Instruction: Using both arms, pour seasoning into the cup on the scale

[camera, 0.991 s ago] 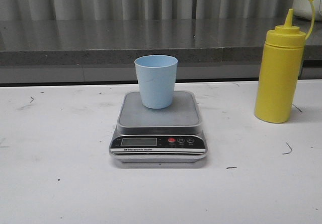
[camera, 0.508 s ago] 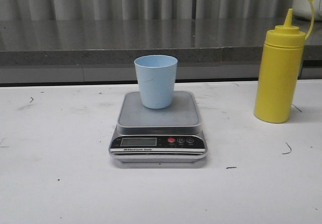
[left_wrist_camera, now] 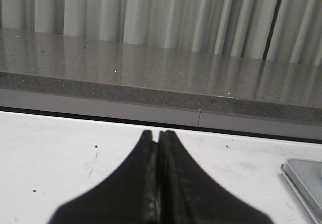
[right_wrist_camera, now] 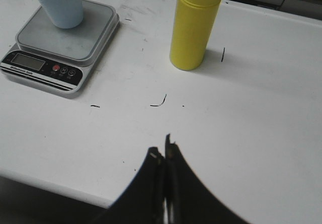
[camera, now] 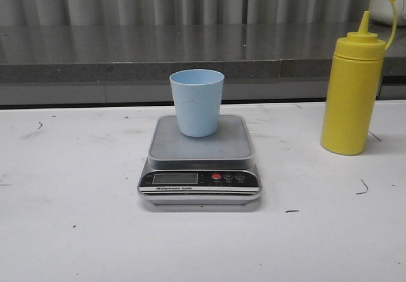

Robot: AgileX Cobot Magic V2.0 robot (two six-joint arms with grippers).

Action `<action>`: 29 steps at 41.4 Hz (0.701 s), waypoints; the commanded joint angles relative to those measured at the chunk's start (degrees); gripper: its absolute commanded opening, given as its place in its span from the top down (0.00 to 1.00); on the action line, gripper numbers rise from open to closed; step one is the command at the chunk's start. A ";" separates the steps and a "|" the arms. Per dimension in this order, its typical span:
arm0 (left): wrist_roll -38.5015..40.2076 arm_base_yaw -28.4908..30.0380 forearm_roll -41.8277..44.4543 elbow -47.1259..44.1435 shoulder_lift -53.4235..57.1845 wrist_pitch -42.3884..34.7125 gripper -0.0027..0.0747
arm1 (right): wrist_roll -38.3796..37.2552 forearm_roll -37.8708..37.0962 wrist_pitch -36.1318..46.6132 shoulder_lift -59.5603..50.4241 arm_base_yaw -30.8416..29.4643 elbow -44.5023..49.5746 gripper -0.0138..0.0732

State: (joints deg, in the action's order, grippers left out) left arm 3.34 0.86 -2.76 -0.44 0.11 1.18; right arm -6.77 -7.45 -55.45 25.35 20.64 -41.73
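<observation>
Blue cup (camera: 196,102) on scale (camera: 199,161), yellow seasoning (camera: 353,92) apart, only wrist views show left tool (left_wrist_camera: 158,136), right tool (right_wrist_camera: 163,151) pressed closed

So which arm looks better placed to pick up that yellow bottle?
Probably the right. The bottle stands on the robot's right side, ahead of the right gripper; the left wrist view shows only the scale's edge.

Even, diffuse light fills all three views, bright enough to wash the white tabletop (camera: 76,231) almost flat. Shadows are soft and short: a faint one lies under the scale (camera: 198,168) and beside the yellow bottle (right_wrist_camera: 195,25). The grey ledge (left_wrist_camera: 151,78) carries pale reflected streaks. Both wrist views show their tool (left_wrist_camera: 158,138) as a dark, slightly blurred silhouette.
</observation>
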 commanded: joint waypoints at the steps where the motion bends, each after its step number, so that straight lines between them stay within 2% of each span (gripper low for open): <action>1: 0.22 -0.38 -0.40 -0.94 1.43 -5.26 0.99 | 0.22 -0.65 3.36 0.28 0.01 -1.77 0.92; 16: 0.22 -0.38 -0.40 -0.94 1.43 -5.26 0.99 | 0.39 0.33 4.46 -3.20 -1.59 0.74 0.92; 23: 0.22 -0.38 -0.40 -0.94 1.43 -5.26 0.99 | 4.63 2.32 17.82 -8.84 -7.73 10.53 0.92; 29: 0.22 -0.38 -0.40 -0.94 1.43 -5.26 0.99 | 4.85 2.74 30.48 -14.69 -13.29 20.40 0.92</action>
State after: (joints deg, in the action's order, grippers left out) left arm 3.34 0.86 -2.76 -0.44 0.11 0.74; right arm -2.98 -4.83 -36.37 12.72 10.22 -24.17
